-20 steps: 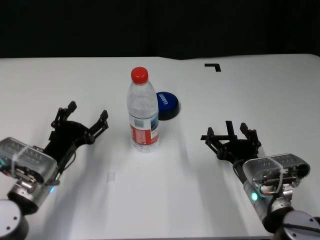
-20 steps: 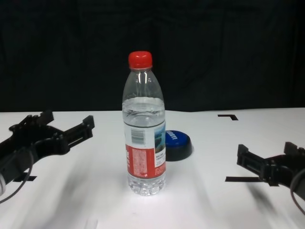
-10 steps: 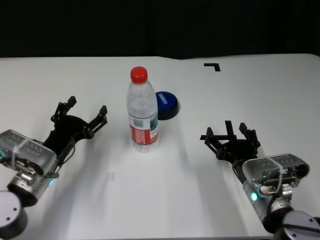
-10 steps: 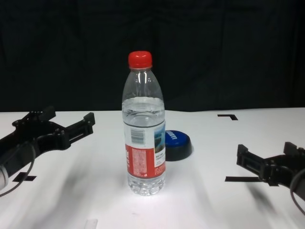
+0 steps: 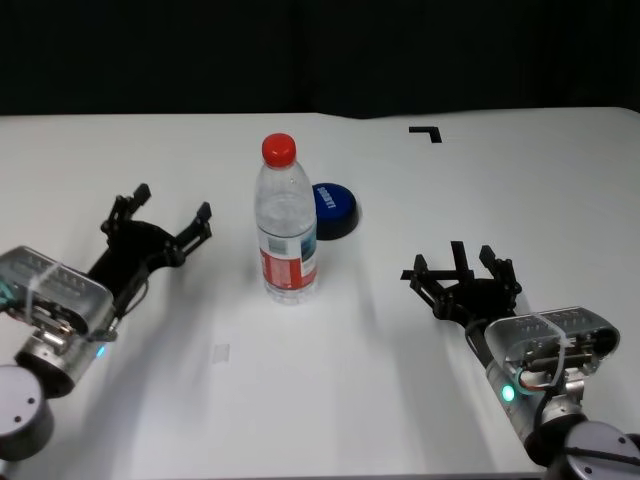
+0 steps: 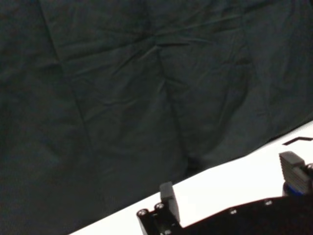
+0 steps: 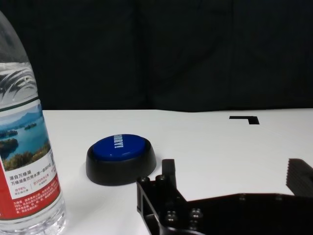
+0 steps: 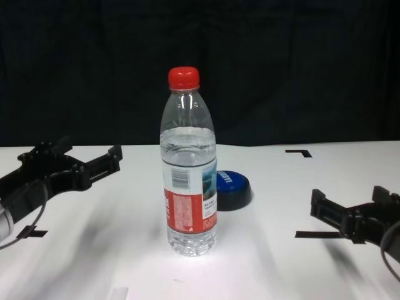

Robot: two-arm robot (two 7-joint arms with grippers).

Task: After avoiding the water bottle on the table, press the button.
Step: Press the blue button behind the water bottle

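Observation:
The water bottle stands upright in the middle of the table, clear with a red cap and a red label. Just behind it and to its right sits the low blue button, also in the chest view and the right wrist view. My left gripper hovers open to the left of the bottle, nothing between its fingers, apart from the bottle. My right gripper rests open at the near right, well short of the button, and it is empty.
A black tape corner mark lies at the far right of the table. A small white tape piece lies near the front. A dark curtain closes off the far side. White tabletop stretches between the bottle and each gripper.
My left gripper has moved a little farther from me, staying left of the bottle. The right gripper, bottle and button have not moved.

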